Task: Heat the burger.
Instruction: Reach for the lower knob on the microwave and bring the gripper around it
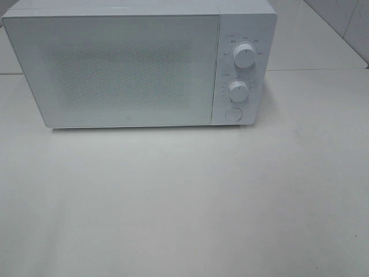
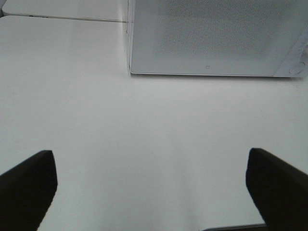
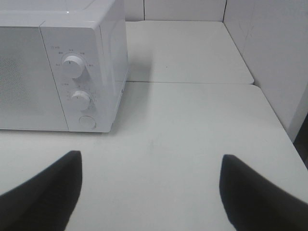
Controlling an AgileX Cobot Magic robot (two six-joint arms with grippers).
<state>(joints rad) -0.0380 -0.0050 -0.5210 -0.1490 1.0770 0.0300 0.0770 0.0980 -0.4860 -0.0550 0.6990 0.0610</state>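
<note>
Plain white table (image 1: 184, 202) here, with a tiled wall (image 1: 346, 23) off at about 2 o'clock in the high view. A white microwave (image 1: 115, 69) sits at 12 o'clock on the table with its door (image 1: 112, 69) shut. The controls run down its 3 o'clock side: upper knob (image 1: 244, 56), lower knob (image 1: 237, 90) and a round button (image 1: 232, 113) under them.

Neither arm reaches into the high view, so we only get them from the wrist cameras. Both are held well above the table, pointed toward the microwave front. The left gripper (image 2: 150, 159) faces the door end and the right gripper (image 3: 151, 160) faces the knob end.

The left gripper's dark fingers (image 2: 29, 187) are spread wide, with bare table between them and nothing touching. It's the same on the right: its fingers (image 3: 43, 197) are spread wide apart, holding nothing and well short of the microwave.

As for the burger, we can't tell where it is, since none of the views show it.
</note>
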